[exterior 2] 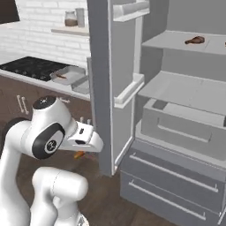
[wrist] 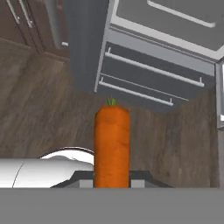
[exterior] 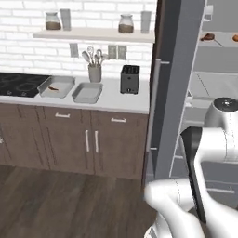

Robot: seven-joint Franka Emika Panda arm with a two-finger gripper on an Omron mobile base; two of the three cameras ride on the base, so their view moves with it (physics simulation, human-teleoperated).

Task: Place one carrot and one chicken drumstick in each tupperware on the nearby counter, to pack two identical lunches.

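Dark wood floor (wrist: 39, 113) below the claw-held carrot (wrist: 112, 144), beside grey fridge drawers (wrist: 144, 74).

carrot (wrist: 111, 146): was orange, green stub at its tip
drumstick (exterior 2: 194, 40): was reddish-brown
trays (exterior: 87, 93): were grey
bench (exterior: 121, 100): was pale grey-white
cabinets (exterior: 69, 139): were dark brown, silver handles
wall (exterior: 28, 18): was white brick

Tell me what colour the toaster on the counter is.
The toaster is black, clearest in the left base view, standing right of the two trays.
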